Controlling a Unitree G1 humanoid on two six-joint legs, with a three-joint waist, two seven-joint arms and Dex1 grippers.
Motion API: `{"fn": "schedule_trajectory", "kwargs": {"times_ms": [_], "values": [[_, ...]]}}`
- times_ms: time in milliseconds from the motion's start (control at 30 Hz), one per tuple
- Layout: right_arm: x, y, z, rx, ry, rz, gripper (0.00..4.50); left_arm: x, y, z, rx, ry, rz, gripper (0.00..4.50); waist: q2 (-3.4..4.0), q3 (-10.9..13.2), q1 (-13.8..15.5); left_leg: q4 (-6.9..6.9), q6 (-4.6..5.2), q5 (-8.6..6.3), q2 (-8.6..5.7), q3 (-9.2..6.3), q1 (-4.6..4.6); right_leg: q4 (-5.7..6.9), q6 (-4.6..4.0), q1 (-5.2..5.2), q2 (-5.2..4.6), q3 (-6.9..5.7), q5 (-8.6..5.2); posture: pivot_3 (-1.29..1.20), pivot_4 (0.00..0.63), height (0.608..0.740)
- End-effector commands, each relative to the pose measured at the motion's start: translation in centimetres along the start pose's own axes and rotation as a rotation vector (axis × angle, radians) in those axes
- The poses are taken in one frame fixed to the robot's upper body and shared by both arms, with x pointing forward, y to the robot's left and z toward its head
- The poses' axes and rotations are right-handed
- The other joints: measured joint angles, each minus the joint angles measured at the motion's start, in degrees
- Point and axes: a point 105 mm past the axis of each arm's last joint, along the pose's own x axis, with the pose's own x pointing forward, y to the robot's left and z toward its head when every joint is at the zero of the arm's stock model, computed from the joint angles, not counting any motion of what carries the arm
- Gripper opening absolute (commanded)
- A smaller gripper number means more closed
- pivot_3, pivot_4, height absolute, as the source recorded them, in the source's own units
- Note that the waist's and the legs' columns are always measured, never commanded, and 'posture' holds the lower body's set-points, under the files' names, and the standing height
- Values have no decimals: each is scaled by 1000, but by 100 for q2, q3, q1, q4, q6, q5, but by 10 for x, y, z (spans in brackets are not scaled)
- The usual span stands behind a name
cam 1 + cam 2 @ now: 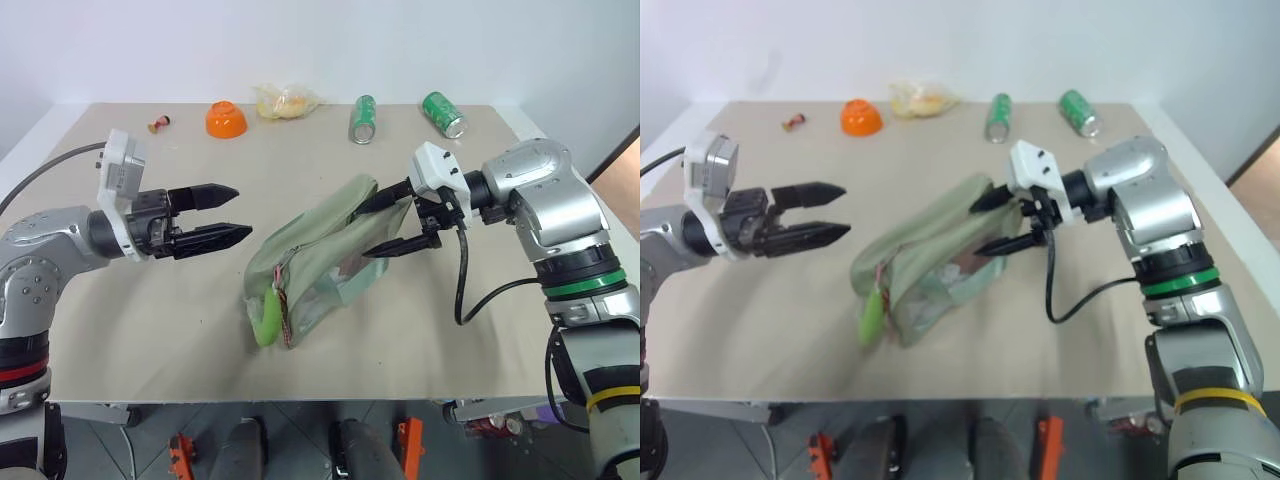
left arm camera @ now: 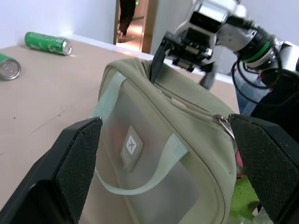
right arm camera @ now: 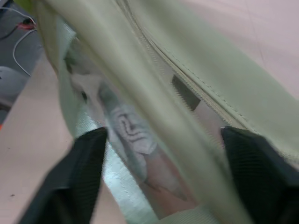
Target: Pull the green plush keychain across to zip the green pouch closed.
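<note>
The pale sage-green fabric pouch (image 1: 320, 255) lies mid-tabletop, its long axis running from seven to one o'clock. The right gripper (image 1: 382, 226) straddles its far end, jaws apart. The lime-green fuzzy plush keychain (image 1: 268, 316) hangs at the near end, at about four o'clock from the nearer left gripper (image 1: 228, 213), which gapes wide and empty.

No readable words anywhere. Small square patch (image 2: 131, 149) on the pouch (image 2: 196, 154) window side, marked with a pale cross-like emblem and a line of lettering beneath, too small to read. Print on the green cans (image 1: 363, 119) too blurred to make out.
</note>
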Motion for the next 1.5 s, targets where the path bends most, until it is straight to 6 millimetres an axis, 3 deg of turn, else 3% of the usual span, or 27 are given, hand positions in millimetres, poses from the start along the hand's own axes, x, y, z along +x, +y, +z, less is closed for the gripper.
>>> {"fn": "schedule_trajectory", "kwargs": {"times_ms": [33, 133, 233, 400, 533, 800, 1067, 1300, 1500], "values": [[-4, -1, 3, -54, 29, 21, 2333, -4, -5, 11, 48, -37, 7, 4500, 0, 0, 0, 0, 0, 0, 0, 0, 0, 0, 0, 0, 0, 0, 0, 0, 150, 740], [-5, 0, 1, -56, 37, 27, 965, -5, -4, 8, 44, -35, 21, 4500, 0, 0, 0, 0, 0, 0, 0, 0, 1, 0, 0, 0, 0, 0, 0, 0, 150, 740], [-6, 1, -1, -51, 43, 39, 47, -7, -2, 6, 42, -35, 34, 4500, 0, 0, 1, 1, 0, 0, 0, 0, 2, 2, -2, 1, 1, 0, 1, 0, 150, 740], [-8, 2, -6, -56, 66, 28, 47, -9, 3, 8, 37, -61, 54, 4500, 0, 0, 1, 3, -1, 1, 1, 0, 3, 4, -3, 1, 1, 0, 3, 0, 150, 740], [-12, -16, -6, -85, 83, -100, 47, -14, 7, 16, 40, -102, 77, 4500, 0, 0, 1, 5, -1, 1, 1, 0, 3, 4, -3, 1, 1, 0, 4, 0, 150, 740], [-33, -44, 18, -160, 71, -228, 47, -31, 17, 35, 27, -220, 146, 4500, 0, 0, 0, 14, -11, 7, 1, 2, 1, 4, -6, 2, 0, 0, 13, 0, 150, 740], [-22, -63, 18, -101, 113, -334, 47, -28, 17, 33, 20, -224, 147, 4500, 0, 0, -1, 1, -11, 7, 8, 1, 2, 4, -4, -3, 8, 0, 12, 0, 150, 740], [-1, -45, -2, -48, 177, -302, 47, -27, 18, 30, 10, -218, 147, 4500, -1, 0, 2, 3, -11, 7, 12, 0, 0, 7, -7, -4, 14, 1, 14, 0, 150, 740], [7, -34, -4, -11, 159, -275, 47, -24, 21, 29, 8, -208, 143, 4500, -1, -1, 0, 11, -13, 9, 20, 1, 6, 8, -16, 0, 22, 2, 24, 0, 150, 740]]}}
